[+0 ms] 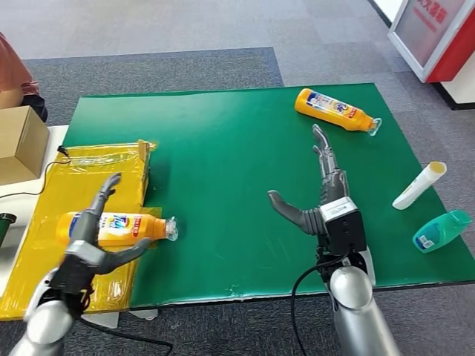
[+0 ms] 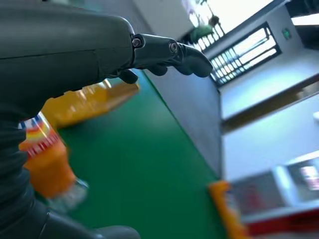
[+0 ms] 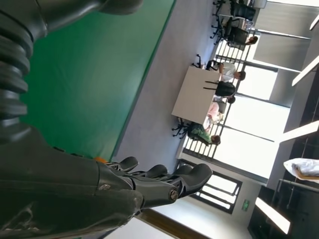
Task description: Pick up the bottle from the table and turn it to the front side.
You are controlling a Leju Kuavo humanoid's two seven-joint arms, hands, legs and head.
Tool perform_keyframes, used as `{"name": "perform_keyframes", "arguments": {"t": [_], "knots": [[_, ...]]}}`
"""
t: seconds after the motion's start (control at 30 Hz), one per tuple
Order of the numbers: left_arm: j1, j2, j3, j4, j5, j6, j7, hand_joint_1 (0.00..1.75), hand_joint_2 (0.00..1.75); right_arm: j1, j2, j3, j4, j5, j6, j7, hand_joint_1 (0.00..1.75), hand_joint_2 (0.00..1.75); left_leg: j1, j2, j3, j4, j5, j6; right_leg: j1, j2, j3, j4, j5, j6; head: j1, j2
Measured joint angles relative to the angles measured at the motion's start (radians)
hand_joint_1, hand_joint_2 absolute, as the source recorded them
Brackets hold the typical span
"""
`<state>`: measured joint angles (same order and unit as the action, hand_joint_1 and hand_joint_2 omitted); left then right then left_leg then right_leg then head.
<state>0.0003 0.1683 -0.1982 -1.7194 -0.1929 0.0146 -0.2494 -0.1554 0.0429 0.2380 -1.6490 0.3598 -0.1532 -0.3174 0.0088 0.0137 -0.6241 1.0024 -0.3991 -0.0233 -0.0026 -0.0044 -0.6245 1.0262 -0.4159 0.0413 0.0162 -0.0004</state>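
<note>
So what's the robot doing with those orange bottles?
It is meant to pick a bottle up and turn it to face front. Its left hand hovers open around the near orange bottle lying on the yellow sheet. Its right hand is open, held still short of the far orange bottle.

Matt green bench, glossy plastics

The bench (image 1: pixel 235 185) wears smooth matt green covering; both orange bottles, lower left (image 1: pixel 115 228) and upper right (image 1: pixel 334 109), are glossy plastic, the yellow bag (image 1: pixel 73 174) shiny crinkled film, the cardboard box (image 1: pixel 19 141) dull paper-brown, the floor (image 1: pixel 168 70) rough grey carpet.
</note>
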Motion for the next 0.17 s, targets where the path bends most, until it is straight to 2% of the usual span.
{"name": "perform_keyframes", "arguments": {"t": [0.07, 0.13, 0.17], "knots": [[0.021, -0.006, 0.065, -0.020, 0.266, -0.096, -0.050, 0.00, 1.75, -0.007, -0.011, 0.000, 0.004, -0.045, 0.028, 0.007, 0.00, 1.75, 0.000, 0.000, 0.000, 0.000, 0.000, 0.000, 0.000, 0.000, 0.000, 0.000, 0.000, 0.000, 0.000, 0.000], [0.037, -0.010, 0.127, -0.024, 0.457, -0.188, -0.052, 0.00, 1.75, -0.028, -0.029, 0.000, 0.023, -0.183, 0.140, 0.036, 0.00, 1.75, 0.000, 0.000, 0.000, 0.000, 0.000, 0.000, 0.000, 0.000, 0.000, 0.000, 0.000, 0.000, 0.000, 0.000], [0.040, -0.011, 0.142, -0.023, 0.502, -0.211, -0.049, 0.00, 1.75, -0.034, -0.034, 0.000, 0.029, -0.229, 0.178, 0.046, 0.00, 1.75, 0.000, 0.000, 0.000, 0.000, 0.000, 0.000, 0.000, 0.000, 0.000, 0.000, 0.000, 0.000, 0.000, 0.000]]}}
